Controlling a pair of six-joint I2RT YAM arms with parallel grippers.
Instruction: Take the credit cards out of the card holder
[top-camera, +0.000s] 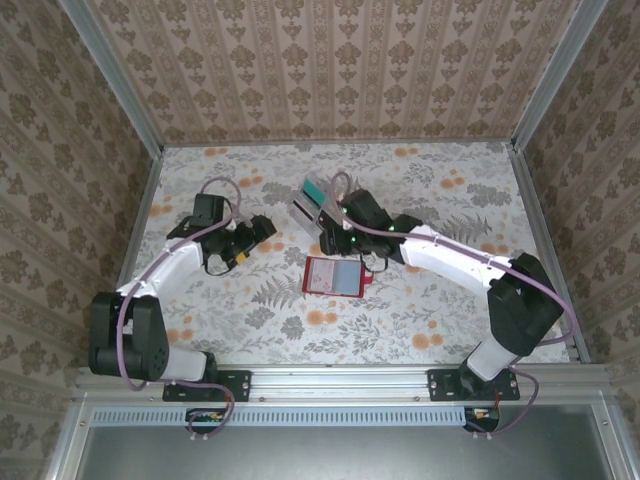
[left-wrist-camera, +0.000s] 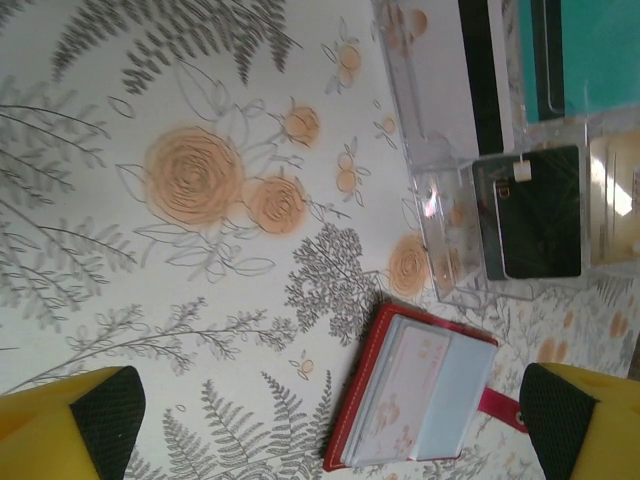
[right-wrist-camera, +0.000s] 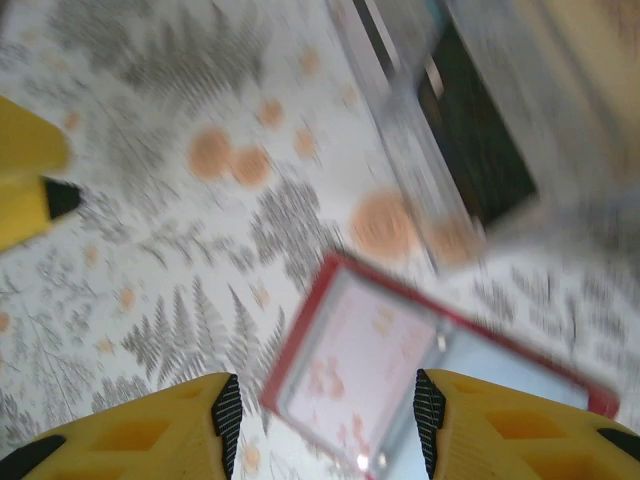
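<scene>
The red card holder (top-camera: 332, 277) lies open and flat on the floral cloth, its red tab (top-camera: 368, 282) pointing right. A pale credit card (left-wrist-camera: 410, 395) sits in its pocket beside the grey-blue lining (left-wrist-camera: 465, 385). My right gripper (top-camera: 333, 243) hovers well above the holder's far edge. In the blurred right wrist view it (right-wrist-camera: 320, 430) stands open, with the holder (right-wrist-camera: 400, 370) below and between its fingers. My left gripper (top-camera: 258, 232) is to the left of the holder, open and empty. Its wrist view shows the gripper (left-wrist-camera: 325, 440) spread wide and the holder (left-wrist-camera: 420, 400) low on the right.
A clear plastic rack (top-camera: 315, 200) with teal and dark cards stands just behind the holder, close to the right wrist; it is also in the left wrist view (left-wrist-camera: 510, 200). Patterned walls enclose the table. A yellow finger of the left gripper (right-wrist-camera: 25, 170) appears at the right wrist view's left edge.
</scene>
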